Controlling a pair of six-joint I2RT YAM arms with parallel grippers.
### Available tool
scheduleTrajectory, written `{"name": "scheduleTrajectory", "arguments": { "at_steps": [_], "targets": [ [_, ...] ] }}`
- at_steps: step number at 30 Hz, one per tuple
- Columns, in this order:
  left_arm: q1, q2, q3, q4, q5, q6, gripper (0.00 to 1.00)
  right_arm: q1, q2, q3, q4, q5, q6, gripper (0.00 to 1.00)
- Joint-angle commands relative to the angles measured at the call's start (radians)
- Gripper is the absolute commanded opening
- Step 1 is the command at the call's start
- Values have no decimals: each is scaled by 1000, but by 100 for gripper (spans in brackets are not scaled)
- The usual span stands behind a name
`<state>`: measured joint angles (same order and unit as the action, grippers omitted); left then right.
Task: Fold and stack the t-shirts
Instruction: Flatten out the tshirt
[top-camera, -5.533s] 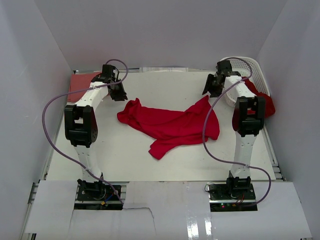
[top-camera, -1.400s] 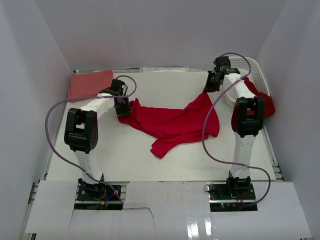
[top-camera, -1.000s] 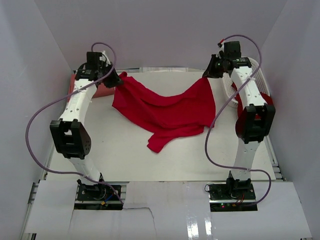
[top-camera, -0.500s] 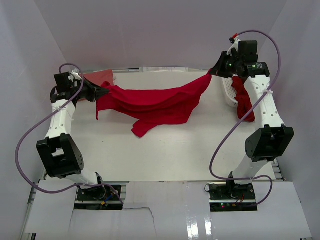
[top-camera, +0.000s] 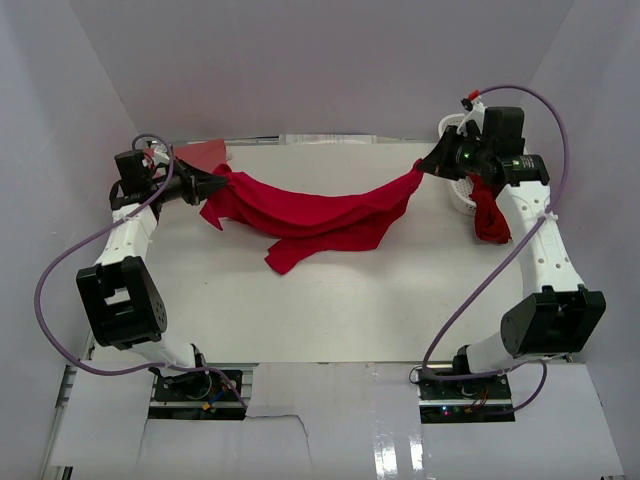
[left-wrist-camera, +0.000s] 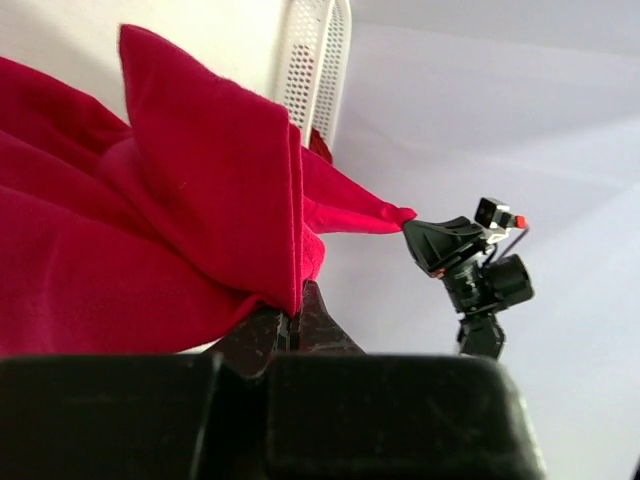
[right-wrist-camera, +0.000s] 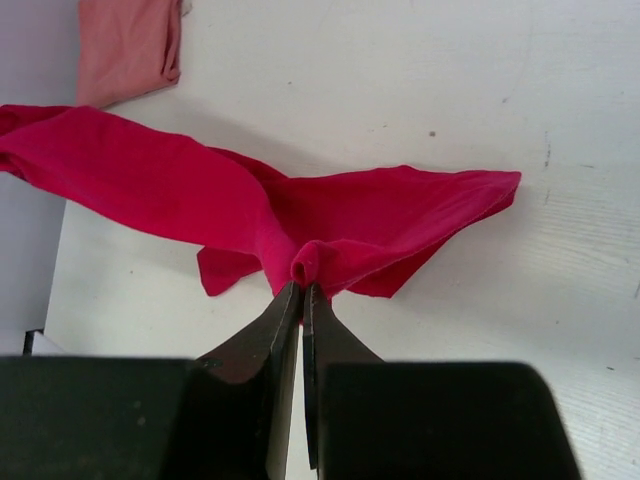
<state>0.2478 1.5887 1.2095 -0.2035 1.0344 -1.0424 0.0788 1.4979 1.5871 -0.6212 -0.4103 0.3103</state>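
Your table (top-camera: 350, 310) lies under the crimson t-shirt (top-camera: 310, 210), which hangs across its far half. The shirt's long axis runs left to right; it sags mid-span, and one loose tail droops toward you. The salmon-pink t-shirt (top-camera: 205, 153) lies at the far-left corner, just behind your left arm. The white lattice basket (top-camera: 458, 192) stands far right, with another red t-shirt (top-camera: 487, 215) spilling over its rim. Your left claw (top-camera: 215, 185) is pinched tight on the hanging shirt's left end, your right claw (top-camera: 425, 167) on its right end. Spreading it flat likely means lowering both ends together, since each arm owns one end.
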Motion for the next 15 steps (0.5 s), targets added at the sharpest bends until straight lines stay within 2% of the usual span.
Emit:
{"name": "scheduleTrajectory", "arguments": {
  "at_steps": [1, 4, 5, 7, 8, 9, 11, 12, 14, 15],
  "targets": [
    [7, -102, -25, 147, 89, -125, 0, -1, -85, -56, 67, -106, 9, 8],
    [4, -107, -16, 307, 133, -204, 0, -1, -105, -38, 83, -226, 26, 8],
    [-1, -105, -27, 379, 157, -323, 0, -1, -110, -26, 98, -257, 38, 8],
    [-10, -101, -45, 669, 200, -472, 0, -1, -142, -19, 156, -388, 78, 8],
    [-10, -93, -65, 805, 200, -570, 0, -1, -152, -24, 241, -427, 146, 8],
    [-5, -82, -114, 1096, 170, -792, 0, -2, -178, -35, 297, -488, 189, 8],
    [1, -3, -128, 1327, 124, -1001, 0, -7, -189, -23, 396, -515, 286, 8],
    [4, 35, -107, 1512, 69, -1174, 0, -13, -176, 31, 406, -524, 308, 8],
    [1, 103, -41, 1590, 52, -1255, 0, -20, -145, 98, 405, -539, 335, 8],
    [8, 93, 8, 1481, 84, -1169, 0, -24, -125, 126, 406, -557, 357, 8]
  ]
}}
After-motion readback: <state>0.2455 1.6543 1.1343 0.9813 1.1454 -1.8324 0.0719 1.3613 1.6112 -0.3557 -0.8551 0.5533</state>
